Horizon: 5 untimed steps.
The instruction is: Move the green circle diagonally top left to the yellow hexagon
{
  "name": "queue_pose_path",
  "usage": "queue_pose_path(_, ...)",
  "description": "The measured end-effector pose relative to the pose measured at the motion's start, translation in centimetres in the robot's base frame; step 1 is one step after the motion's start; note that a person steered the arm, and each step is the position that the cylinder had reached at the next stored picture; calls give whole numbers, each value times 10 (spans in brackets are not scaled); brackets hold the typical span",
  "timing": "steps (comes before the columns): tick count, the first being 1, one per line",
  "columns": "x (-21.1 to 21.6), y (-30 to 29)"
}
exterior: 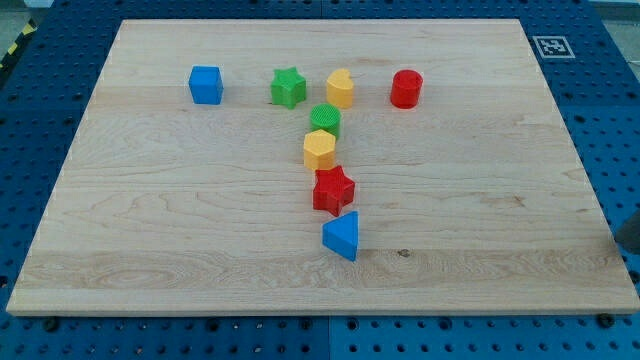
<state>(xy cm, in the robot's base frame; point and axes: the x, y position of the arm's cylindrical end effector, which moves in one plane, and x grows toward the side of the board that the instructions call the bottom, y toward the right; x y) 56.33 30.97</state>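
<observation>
The green circle (325,120) lies near the board's middle top. It touches the top edge of the yellow hexagon (319,150), sitting a little to the view's right of it. A dark shape at the view's right edge, just off the board, is the lower part of my rod. My tip (617,238) is far to the right of all the blocks and touches none of them.
Along the top stand a blue cube (205,85), a green star (288,88), a rounded yellow block (340,88) and a red cylinder (406,89). Below the hexagon are a red star (333,190) and a blue triangle (342,236). The wooden board (150,230) lies on a blue pegboard.
</observation>
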Motion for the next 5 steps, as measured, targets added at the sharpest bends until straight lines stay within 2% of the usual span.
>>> queue_pose_path(1, -2, 0)
queue_pose_path(2, -44, -18)
queue_pose_path(4, -134, -113)
queue_pose_path(5, -140, -119)
